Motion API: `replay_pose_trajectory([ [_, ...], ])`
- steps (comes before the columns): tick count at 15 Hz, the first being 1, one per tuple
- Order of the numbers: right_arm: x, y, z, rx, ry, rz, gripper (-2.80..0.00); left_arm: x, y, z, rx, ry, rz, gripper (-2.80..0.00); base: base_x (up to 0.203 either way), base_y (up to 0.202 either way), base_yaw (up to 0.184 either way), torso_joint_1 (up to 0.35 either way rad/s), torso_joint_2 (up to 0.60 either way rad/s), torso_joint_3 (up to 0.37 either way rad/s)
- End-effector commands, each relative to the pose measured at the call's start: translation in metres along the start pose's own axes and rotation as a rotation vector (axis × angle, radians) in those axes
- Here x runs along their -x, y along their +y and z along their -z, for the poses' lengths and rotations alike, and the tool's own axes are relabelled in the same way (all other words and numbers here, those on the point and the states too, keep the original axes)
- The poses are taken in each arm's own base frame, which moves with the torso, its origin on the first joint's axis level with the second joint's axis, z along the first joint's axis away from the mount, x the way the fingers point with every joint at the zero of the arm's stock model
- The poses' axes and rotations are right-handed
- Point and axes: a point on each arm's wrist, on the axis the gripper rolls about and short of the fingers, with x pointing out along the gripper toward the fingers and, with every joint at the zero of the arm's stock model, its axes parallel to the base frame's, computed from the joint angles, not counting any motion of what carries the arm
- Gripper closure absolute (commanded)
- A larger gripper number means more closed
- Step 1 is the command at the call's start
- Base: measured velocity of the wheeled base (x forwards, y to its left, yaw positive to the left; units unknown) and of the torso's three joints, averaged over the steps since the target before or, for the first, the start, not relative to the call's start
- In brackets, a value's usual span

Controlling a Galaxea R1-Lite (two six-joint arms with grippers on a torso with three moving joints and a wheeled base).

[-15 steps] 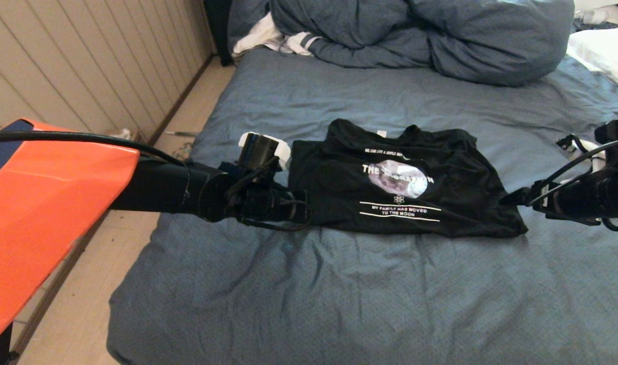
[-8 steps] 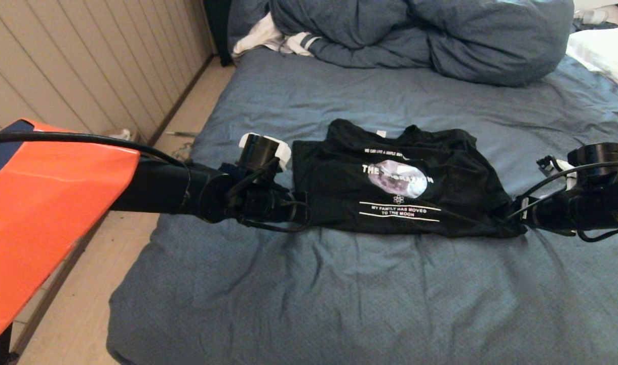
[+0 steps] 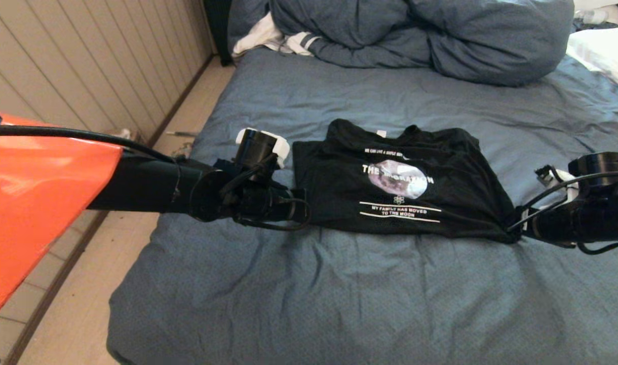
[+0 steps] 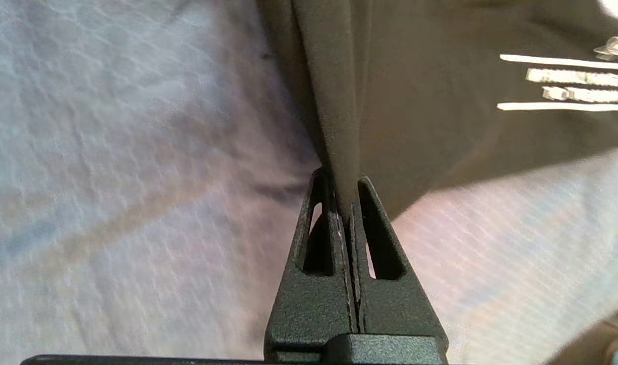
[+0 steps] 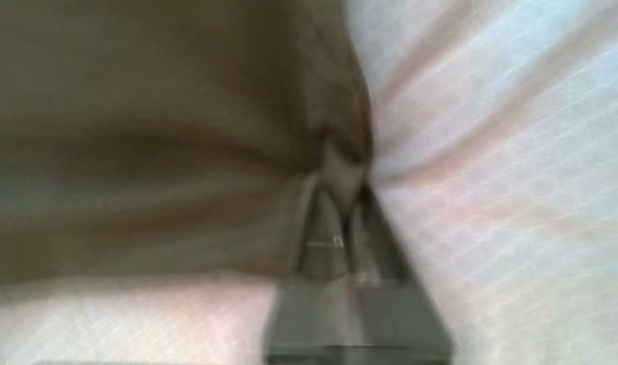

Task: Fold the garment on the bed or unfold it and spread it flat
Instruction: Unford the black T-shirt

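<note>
The garment (image 3: 400, 182), a black T-shirt with a moon print and white lettering, lies partly folded in the middle of the bed (image 3: 339, 294). My left gripper (image 3: 305, 205) is at the shirt's near left corner. In the left wrist view the left gripper (image 4: 342, 185) is shut on a ridge of the black cloth (image 4: 440, 101). My right gripper (image 3: 512, 232) sits at the near right corner. The right wrist view shows the right gripper (image 5: 342, 190) shut on a pinch of the dark fabric (image 5: 137, 126), with the sheet (image 5: 491, 152) puckered beside it.
A bunched blue-grey duvet (image 3: 415, 35) fills the far end of the bed, with a white striped cloth (image 3: 273, 40) at its left and a white pillow (image 3: 608, 56) at far right. Floor and a panelled wall (image 3: 86, 66) run along the bed's left side.
My right gripper came in from the right, sank to the shirt's near right corner and shut on it. The left gripper stayed at the near left corner and the cloth there tightened slightly.
</note>
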Motion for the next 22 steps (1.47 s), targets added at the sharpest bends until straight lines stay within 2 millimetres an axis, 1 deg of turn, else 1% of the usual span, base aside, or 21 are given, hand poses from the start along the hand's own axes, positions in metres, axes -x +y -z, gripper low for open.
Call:
replay_pose_trajectory([
  [1, 0.012, 0.002, 0.003, -0.001, -0.012, -0.022, 0.0, 0.014, -0.009, 0.0, -0.007, -0.011, 0.02, 0.0, 0.0, 0.0, 0.0, 0.0, 0.0, 0.0],
  [5, 0.02, 0.001, 0.004, -0.014, -0.021, -0.042, 0.0, 0.029, -0.012, 0.006, -0.001, 0.0, 0.025, 0.0, 0.0, 0.0, 0.0, 0.0, 0.0, 0.0],
  [8, 0.036, -0.003, 0.006, -0.023, -0.04, -0.036, 0.0, 0.053, -0.011, 0.011, 0.003, 0.0, 0.024, 0.0, 0.0, 0.0, 0.0, 0.0, 0.0, 0.0],
  [10, 0.046, -0.005, 0.013, -0.033, -0.024, -0.023, 0.0, 0.069, -0.008, 0.019, 0.003, 0.012, 0.018, 0.0, 0.0, 0.0, 0.0, 0.0, 0.0, 0.0],
  [12, 0.061, -0.012, 0.021, -0.031, -0.006, -0.006, 0.0, 0.083, -0.003, 0.033, 0.004, 0.039, 0.006, 0.0, 0.0, 0.0, 0.0, 0.0, 0.0, 0.0],
  [14, 0.078, -0.018, 0.035, -0.009, 0.036, 0.011, 0.0, 0.1, 0.003, 0.05, 0.006, 0.068, -0.002, 0.0, 0.0, 0.0, 0.0, 0.0, 0.0, 0.0],
  [17, 0.086, -0.021, 0.064, 0.017, 0.095, 0.022, 0.0, 0.12, 0.006, 0.084, -0.005, 0.13, 0.004, 0.0, 0.0, 0.0, 0.0, 0.0, 0.0, 0.0],
  [19, 0.088, -0.019, 0.079, 0.024, 0.128, 0.017, 0.0, 0.127, 0.008, 0.101, -0.009, 0.14, 0.017, 0.0, 0.0, 0.0, 0.0, 0.0, 0.0, 0.0],
  [22, 0.088, -0.017, 0.093, 0.019, 0.163, 0.009, 0.0, 0.126, 0.01, 0.113, -0.011, 0.104, 0.012, 0.0, 0.0, 0.0, 0.0, 0.0, 0.0, 0.0],
])
